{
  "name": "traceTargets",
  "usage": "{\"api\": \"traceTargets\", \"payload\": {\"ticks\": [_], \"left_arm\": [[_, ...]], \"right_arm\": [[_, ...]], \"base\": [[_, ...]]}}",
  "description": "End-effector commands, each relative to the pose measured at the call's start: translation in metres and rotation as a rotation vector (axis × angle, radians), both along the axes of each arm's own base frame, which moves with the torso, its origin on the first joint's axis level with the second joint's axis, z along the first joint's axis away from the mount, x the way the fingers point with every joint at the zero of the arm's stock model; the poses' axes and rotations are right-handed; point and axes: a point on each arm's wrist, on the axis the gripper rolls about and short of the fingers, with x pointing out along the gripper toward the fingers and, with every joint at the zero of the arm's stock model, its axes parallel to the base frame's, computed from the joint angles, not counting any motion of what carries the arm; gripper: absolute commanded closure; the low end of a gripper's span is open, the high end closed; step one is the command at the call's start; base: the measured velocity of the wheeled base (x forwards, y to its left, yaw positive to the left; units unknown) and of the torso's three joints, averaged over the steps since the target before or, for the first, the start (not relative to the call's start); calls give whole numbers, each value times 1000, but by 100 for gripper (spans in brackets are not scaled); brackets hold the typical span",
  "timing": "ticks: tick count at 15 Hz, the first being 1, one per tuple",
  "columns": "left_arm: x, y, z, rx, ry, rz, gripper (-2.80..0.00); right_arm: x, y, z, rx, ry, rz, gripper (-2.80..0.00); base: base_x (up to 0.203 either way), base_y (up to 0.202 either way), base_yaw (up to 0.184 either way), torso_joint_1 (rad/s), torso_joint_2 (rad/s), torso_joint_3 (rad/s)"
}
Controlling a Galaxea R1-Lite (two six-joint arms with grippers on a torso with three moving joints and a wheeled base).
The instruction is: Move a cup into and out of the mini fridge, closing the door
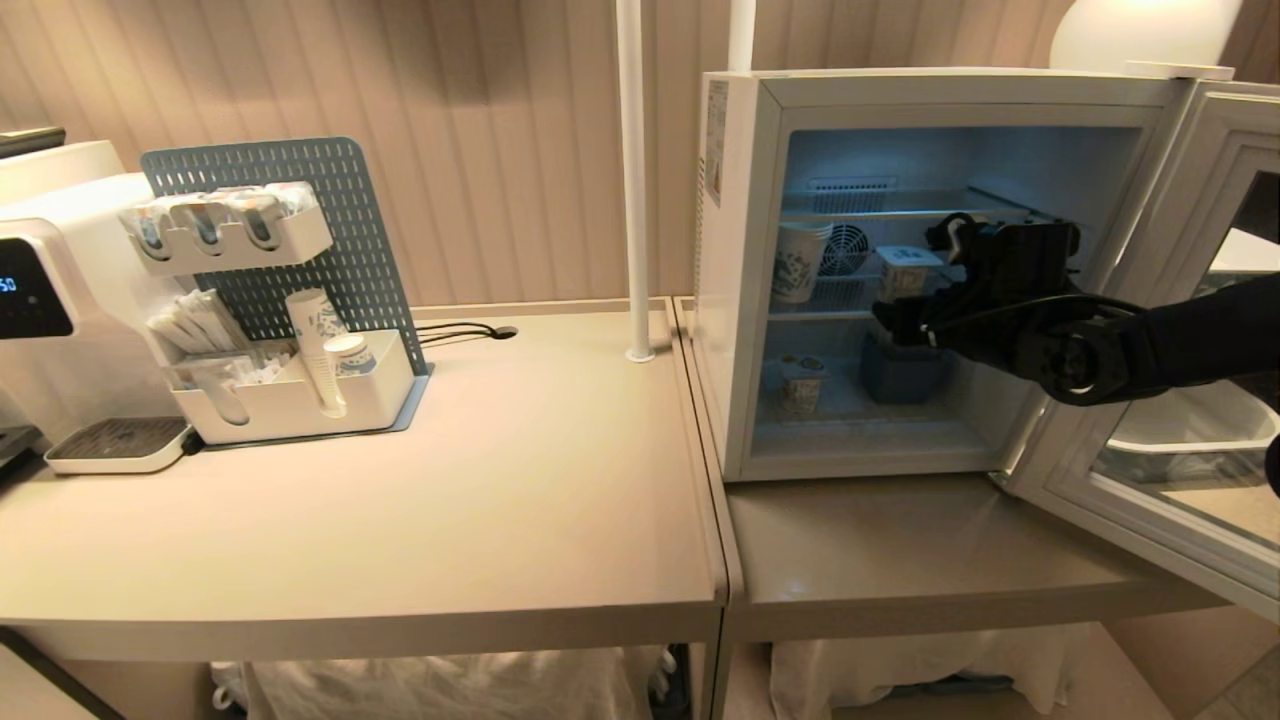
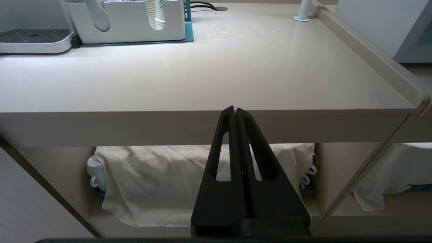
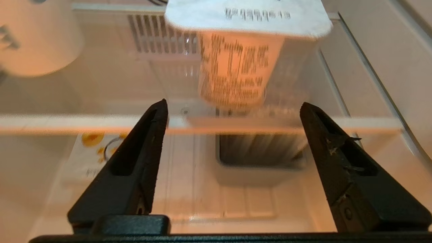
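The white mini fridge (image 1: 740,280) stands on the right-hand table with its door (image 1: 1230,130) swung wide to the right. On the middle glass shelf sits the cup (image 1: 905,272), a small white tub with printed sides (image 3: 236,67). My right gripper (image 1: 905,322) reaches into the fridge from the right. It is open (image 3: 233,103), its tips just short of the cup and a little lower, with nothing between them. My left gripper (image 2: 235,109) is shut and empty, parked below the left table's front edge.
A patterned paper cup (image 1: 800,262) shares the shelf, at its left. On the fridge floor are a second tub (image 1: 803,382) and a dark blue box (image 1: 905,372). A pegboard organiser (image 1: 300,330), a white machine (image 1: 50,290) and a pole (image 1: 633,180) stand on the left table.
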Motion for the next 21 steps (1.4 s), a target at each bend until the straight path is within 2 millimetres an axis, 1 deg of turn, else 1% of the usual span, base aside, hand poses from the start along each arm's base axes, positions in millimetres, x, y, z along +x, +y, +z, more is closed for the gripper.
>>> {"api": "traceTargets", "payload": {"ticks": [1, 5, 8, 10, 12, 14, 15, 16, 19, 21], "left_arm": [[0, 0, 0, -1, 3, 1, 0], [0, 0, 0, -1, 3, 0, 0], [0, 0, 0, -1, 3, 0, 0], [0, 0, 0, -1, 3, 1, 0], [0, 0, 0, 1, 3, 1, 0], [0, 0, 0, -1, 3, 1, 0], [0, 0, 0, -1, 3, 0, 0], [0, 0, 0, 0, 3, 0, 0], [0, 0, 0, 1, 3, 1, 0], [0, 0, 0, 1, 3, 0, 0]], "right_arm": [[-14, -1, 16, 4, -42, 5, -280], [-26, -2, 28, 6, -63, 7, -280], [-35, -3, 32, 6, -65, 9, -280], [-47, -5, 35, 5, -58, 10, -280], [-67, -7, 37, 10, -49, 29, -280], [-95, -10, 43, 16, -63, 45, -280], [-112, -11, 49, 20, -81, 52, 0], [-129, -13, 54, 24, -96, 62, 0], [-194, -20, 73, 42, -165, 92, 0], [-236, -26, 82, 51, -215, 49, 0]], "base": [[0, 0, 0, 0, 0, 0], [0, 0, 0, 0, 0, 0], [0, 0, 0, 0, 0, 0], [0, 0, 0, 0, 0, 0], [0, 0, 0, 0, 0, 0], [0, 0, 0, 0, 0, 0], [0, 0, 0, 0, 0, 0], [0, 0, 0, 0, 0, 0], [0, 0, 0, 0, 0, 0], [0, 0, 0, 0, 0, 0]]}}
